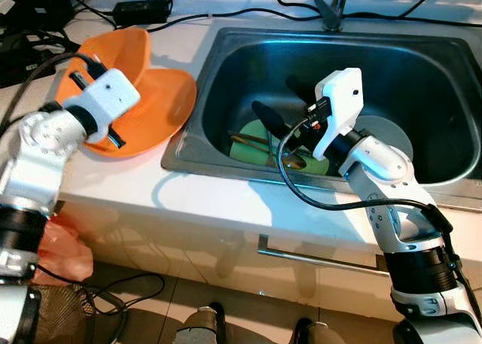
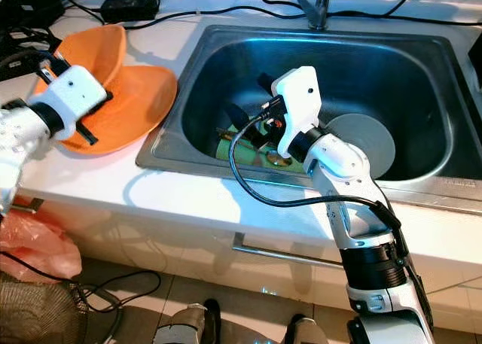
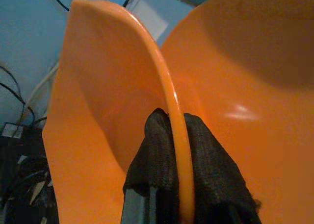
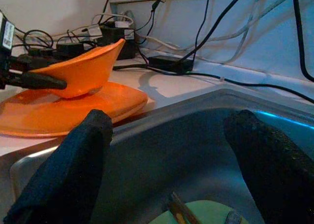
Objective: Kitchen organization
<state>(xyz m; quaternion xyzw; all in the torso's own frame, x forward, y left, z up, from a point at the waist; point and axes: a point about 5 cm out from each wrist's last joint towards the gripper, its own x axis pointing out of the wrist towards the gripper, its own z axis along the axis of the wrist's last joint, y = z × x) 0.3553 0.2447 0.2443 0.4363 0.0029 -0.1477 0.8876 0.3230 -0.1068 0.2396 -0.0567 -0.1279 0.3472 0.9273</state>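
An orange bowl (image 1: 113, 47) stands tilted on edge over an orange plate (image 1: 166, 103) on the white counter left of the sink. My left gripper (image 3: 177, 123) is shut on the bowl's rim, one finger on each side. My right gripper (image 4: 169, 136) hangs open above the steel sink (image 1: 226, 58), with nothing between its fingers. It is well above a green plate (image 1: 245, 150) that carries brown utensils (image 1: 260, 142). The right wrist view looks over the sink's rim at the orange bowl (image 4: 83, 69) and the orange plate (image 4: 73, 109).
A grey round plate (image 1: 393, 133) lies in the sink's right half. The faucet (image 1: 331, 9) stands behind the sink. Black cables and a power adapter (image 1: 139, 11) run along the back of the counter. A red bag (image 1: 64, 254) sits on the floor at the left.
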